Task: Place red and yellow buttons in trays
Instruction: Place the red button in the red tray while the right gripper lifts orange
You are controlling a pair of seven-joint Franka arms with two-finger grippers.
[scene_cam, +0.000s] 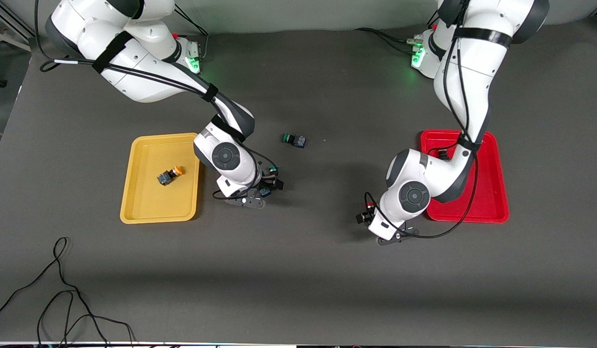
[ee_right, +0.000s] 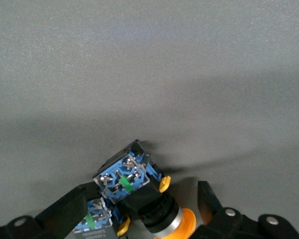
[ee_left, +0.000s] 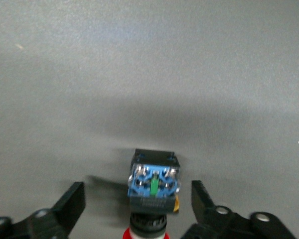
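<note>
Tabletop: dark mat [scene_cam: 298, 270]; yellow tray [scene_cam: 138, 193] at 9 o'clock, red tray [scene_cam: 494, 203] at 3 o'clock.
Left gripper [ee_left: 138, 201]: spread around red button [ee_left: 153, 186]; we judge closing comes next.
Right gripper [ee_right: 142, 209]: spread around yellow button [ee_right: 144, 191]; a second switch [ee_right: 95, 219] crowds one finger.

Dark grey mat [scene_cam: 298, 270] covers table; loose black cable [scene_cam: 61, 290] near front corner; even overhead light.

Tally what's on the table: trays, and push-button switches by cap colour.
Trays: 2, yellow tray, red tray
Yellow-capped buttons: 2, one at right gripper
Red-capped buttons: 1, at left gripper
Green-capped buttons: 2
Total: 7; dark item in red tray mostly hidden, uncounted
</note>
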